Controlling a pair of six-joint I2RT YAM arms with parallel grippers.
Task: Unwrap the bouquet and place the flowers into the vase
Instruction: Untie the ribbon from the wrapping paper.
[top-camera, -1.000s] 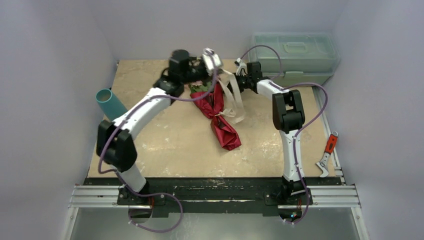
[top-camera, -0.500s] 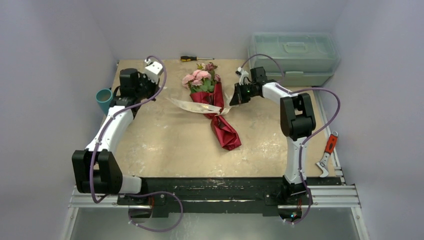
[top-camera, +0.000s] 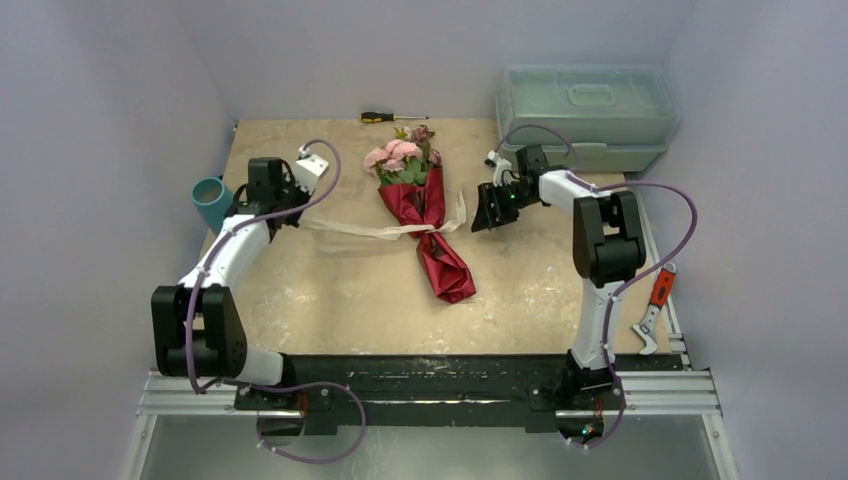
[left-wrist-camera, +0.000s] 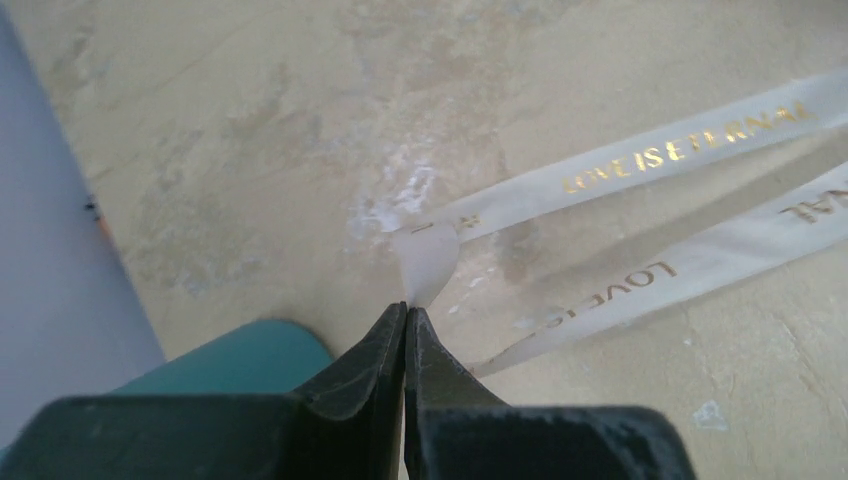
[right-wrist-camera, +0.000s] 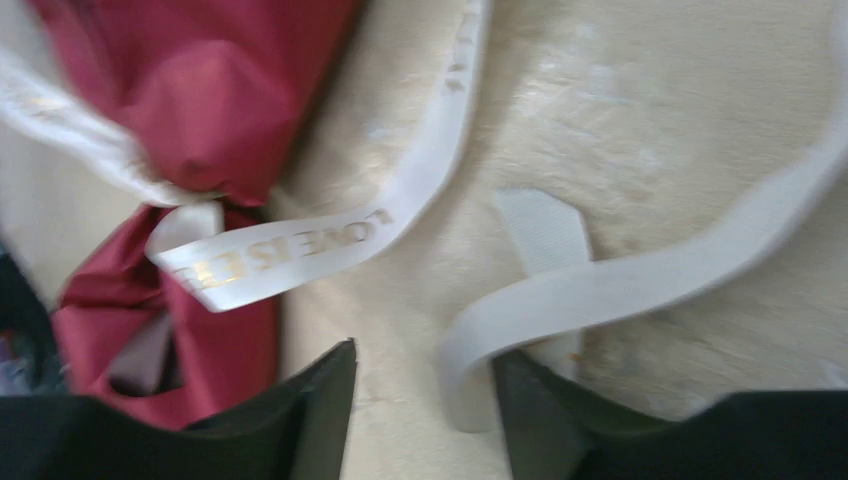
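On beige tabletop (top-camera: 340, 295) between pale walls (top-camera: 95, 110), left jaws pinch ribbon (left-wrist-camera: 660, 160); right jaws gape.

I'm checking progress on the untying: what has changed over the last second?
The left gripper, shut on the ribbon, pulled away from the bouquet to the left, drawing the ribbon out flat across the table. The right gripper drew back to the right, opened and let its end of the ribbon drop. The bouquet lies about where it was, still wrapped; the toolbox is unmoved.
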